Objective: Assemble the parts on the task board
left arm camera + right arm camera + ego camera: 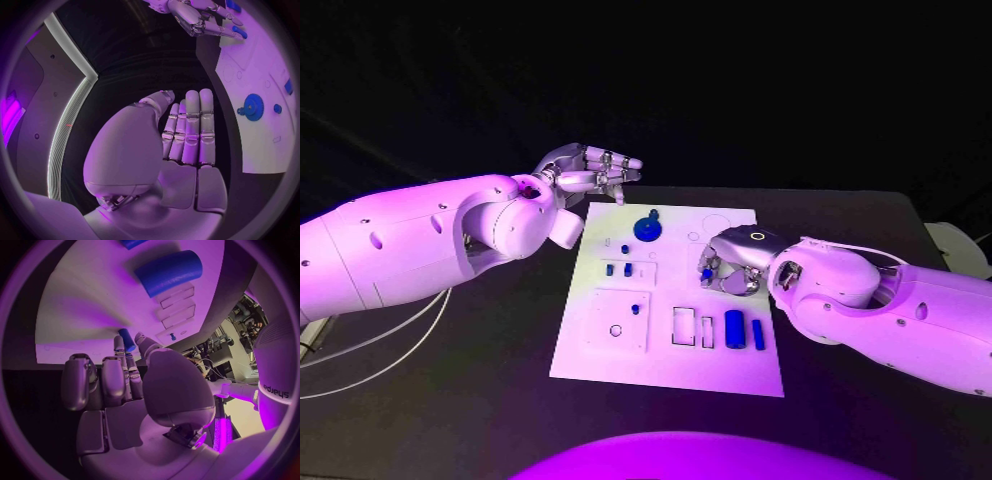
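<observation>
The right hand (728, 272) pinches a small blue part (127, 339) over the task board (668, 345), ready to seat it, while the left hand (589, 170) waits with fingers straight and empty.

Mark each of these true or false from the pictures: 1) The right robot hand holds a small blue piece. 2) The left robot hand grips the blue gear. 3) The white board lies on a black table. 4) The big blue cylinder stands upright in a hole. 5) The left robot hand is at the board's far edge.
1) True: the right robot hand pinches a small blue piece over the white board.
2) False: the left robot hand holds nothing; the blue gear sits on the board, apart from it.
3) True: the black table lies under it.
4) False: the big blue cylinder lies on its side.
5) True.
</observation>
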